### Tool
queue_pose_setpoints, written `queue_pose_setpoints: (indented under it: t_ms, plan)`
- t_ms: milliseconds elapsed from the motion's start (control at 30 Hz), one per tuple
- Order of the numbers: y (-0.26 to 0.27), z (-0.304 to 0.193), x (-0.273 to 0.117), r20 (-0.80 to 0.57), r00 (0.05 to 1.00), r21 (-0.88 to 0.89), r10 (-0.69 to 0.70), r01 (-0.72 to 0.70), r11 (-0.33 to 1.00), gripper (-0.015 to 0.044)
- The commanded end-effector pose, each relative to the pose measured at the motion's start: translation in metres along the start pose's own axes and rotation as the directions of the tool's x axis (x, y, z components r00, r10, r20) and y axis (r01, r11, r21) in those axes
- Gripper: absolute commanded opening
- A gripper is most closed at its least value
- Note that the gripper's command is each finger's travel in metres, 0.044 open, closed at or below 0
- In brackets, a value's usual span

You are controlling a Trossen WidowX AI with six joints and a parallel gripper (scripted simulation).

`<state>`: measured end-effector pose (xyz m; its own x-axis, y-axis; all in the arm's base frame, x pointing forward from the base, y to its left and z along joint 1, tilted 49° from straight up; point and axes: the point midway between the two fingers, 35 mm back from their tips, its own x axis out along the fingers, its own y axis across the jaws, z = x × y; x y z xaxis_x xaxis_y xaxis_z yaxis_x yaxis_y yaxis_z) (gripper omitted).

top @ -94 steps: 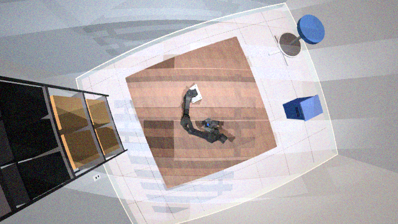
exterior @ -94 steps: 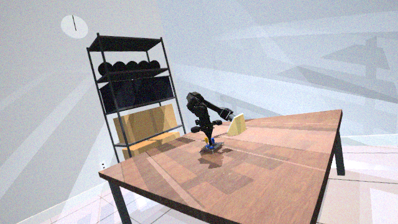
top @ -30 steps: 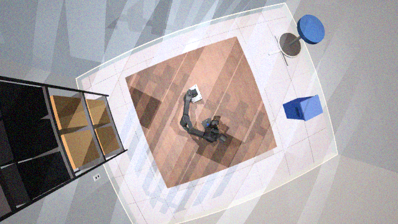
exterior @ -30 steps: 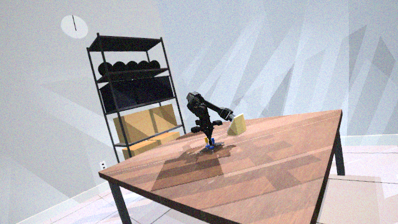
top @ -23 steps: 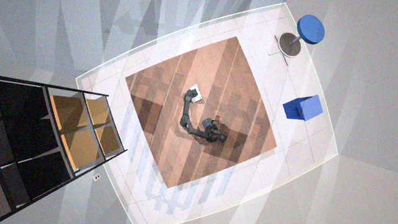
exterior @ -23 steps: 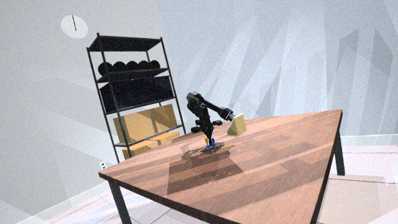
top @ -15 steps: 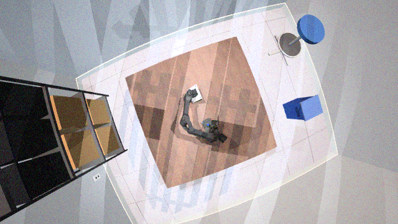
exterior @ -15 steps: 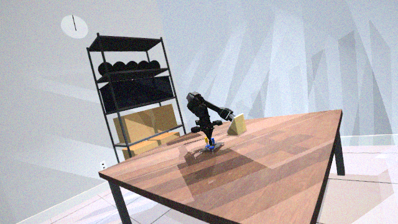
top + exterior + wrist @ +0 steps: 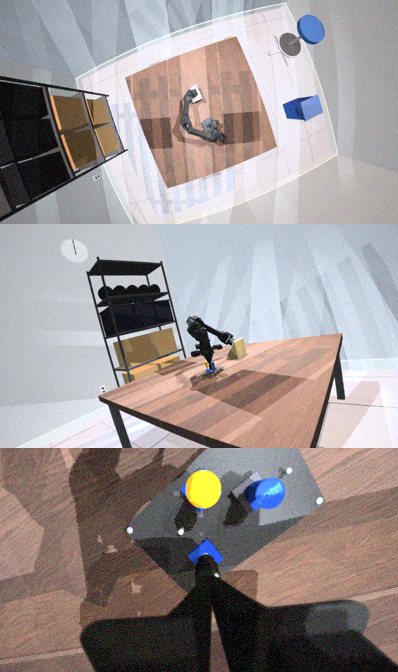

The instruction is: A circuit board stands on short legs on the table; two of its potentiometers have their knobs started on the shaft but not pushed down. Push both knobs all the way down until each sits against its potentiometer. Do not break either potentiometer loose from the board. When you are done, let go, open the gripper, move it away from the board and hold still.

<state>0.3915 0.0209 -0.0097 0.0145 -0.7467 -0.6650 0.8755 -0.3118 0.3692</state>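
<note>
The dark grey circuit board (image 9: pixel 235 540) (image 9: pixel 219 369) stands low on the table. A yellow knob (image 9: pixel 203 489) (image 9: pixel 206 364) stands over a blue potentiometer body at the upper middle of the wrist view. A blue knob (image 9: pixel 270 493) (image 9: pixel 212 364) stands to its right, with blue and grey parts showing under it. A third blue square body (image 9: pixel 205 548) lies nearer the gripper. My gripper (image 9: pixel 209 581) (image 9: pixel 211 368) is shut, with nothing seen between its fingers. Its tips overlap that third body in the wrist view and hide part of it; contact cannot be told.
The wooden table (image 9: pixel 193 68) (image 9: pixel 280 364) carries the arm, whose base stands on a pale mount (image 9: pixel 196 98). A pale wedge-shaped block (image 9: pixel 239 348) shows behind the arm. A shelf rack (image 9: pixel 117 333), a blue stool (image 9: pixel 311 29) and a blue bin (image 9: pixel 311 107) stand off the table.
</note>
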Motion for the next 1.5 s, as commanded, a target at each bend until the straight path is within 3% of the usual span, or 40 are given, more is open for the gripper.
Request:
queue_pose_setpoints:
  t_ms: [0, 1467]
  plan:
    - [0.0033, 0.0017, 0.014, 0.01, 1.0, 0.018, -0.012, 0.011, 1.0, 0.0]
    - [0.0032, 0.0018, 0.02, 0.011, 1.0, 0.018, -0.011, 0.011, 1.0, 0.0]
